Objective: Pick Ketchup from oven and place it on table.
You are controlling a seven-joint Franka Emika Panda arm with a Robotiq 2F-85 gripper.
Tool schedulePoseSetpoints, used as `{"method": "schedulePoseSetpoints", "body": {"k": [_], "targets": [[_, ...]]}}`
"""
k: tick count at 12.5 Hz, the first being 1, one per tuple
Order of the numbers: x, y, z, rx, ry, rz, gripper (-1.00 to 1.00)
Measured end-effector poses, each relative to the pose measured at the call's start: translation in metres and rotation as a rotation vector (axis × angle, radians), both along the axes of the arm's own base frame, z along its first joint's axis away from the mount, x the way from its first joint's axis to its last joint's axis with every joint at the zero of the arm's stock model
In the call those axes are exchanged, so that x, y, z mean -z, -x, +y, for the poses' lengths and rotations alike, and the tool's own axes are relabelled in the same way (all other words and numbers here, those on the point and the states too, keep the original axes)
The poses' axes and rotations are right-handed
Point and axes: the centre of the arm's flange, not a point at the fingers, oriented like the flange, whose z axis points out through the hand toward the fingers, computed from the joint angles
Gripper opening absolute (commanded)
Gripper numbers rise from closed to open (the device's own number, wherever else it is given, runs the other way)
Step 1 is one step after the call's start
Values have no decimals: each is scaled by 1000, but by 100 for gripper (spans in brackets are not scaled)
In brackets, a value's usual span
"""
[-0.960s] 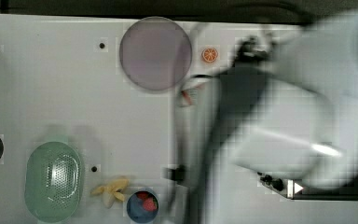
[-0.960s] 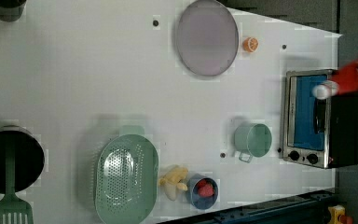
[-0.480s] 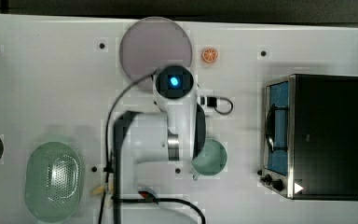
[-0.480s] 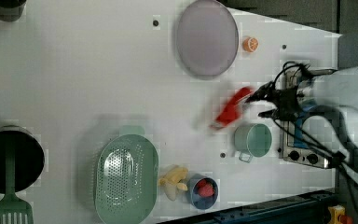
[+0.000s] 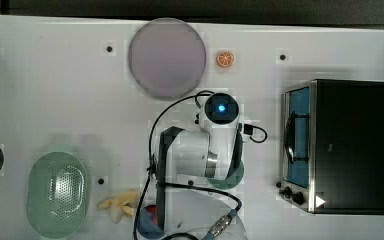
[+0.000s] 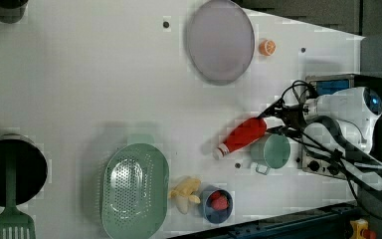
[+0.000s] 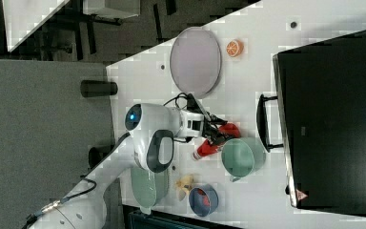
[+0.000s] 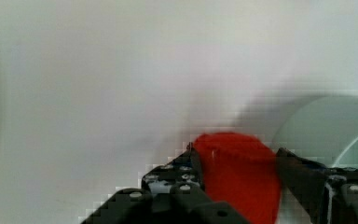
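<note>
The ketchup [image 6: 243,135] is a red bottle slanting over the table [image 6: 79,74], white cap [image 6: 220,152] lowest and close to the surface. My gripper [image 6: 274,123] is shut on its base end. In the wrist view the red ketchup [image 8: 237,172] sits between both fingers [image 8: 196,164]. In the right view the ketchup [image 7: 213,142] hangs beside the green cup [image 7: 240,157], under my gripper [image 7: 215,132]. The oven [image 5: 340,145] stands at the top view's right, its glass door [image 5: 300,135] shut. My arm [image 5: 220,110] covers the bottle in the top view.
A grey-lilac plate [image 5: 167,57] and an orange slice [image 5: 225,59] lie toward the top view's top. A green colander [image 6: 134,191], a banana [image 6: 185,191] and a blue bowl of strawberries [image 6: 217,204] sit toward the left view's bottom. Black pot [image 6: 10,169] at the left view's left.
The ketchup has travelled from over the oven to the table beside the green cup, sinking cap-first. My arm swung with it, still gripping the bottle.
</note>
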Motion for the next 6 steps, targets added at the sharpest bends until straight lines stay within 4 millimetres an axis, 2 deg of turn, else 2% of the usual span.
{"method": "schedulePoseSetpoints", "body": {"k": [2, 3, 6], "targets": [[0, -13, 11, -35, 3, -76, 100], [2, -24, 23, -57, 0, -111, 100], [-12, -27, 46, -88, -5, -125, 100]]}}
